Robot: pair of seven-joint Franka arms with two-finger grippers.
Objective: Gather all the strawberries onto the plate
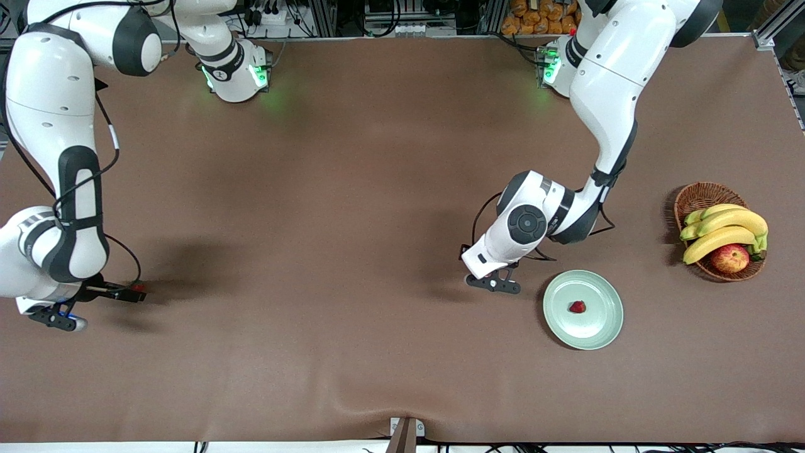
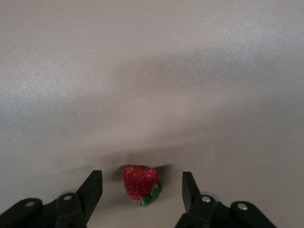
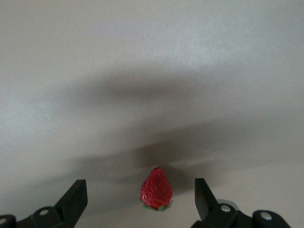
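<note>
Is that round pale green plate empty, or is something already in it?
Not empty: the round pale mint-green plate holds one small red strawberry, lying near its middle.

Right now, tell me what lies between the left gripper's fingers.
A strawberry sits on the table between the left gripper's open fingers, untouched by either. The left wrist view shows this; the front view hides that berry under the arm.
</note>
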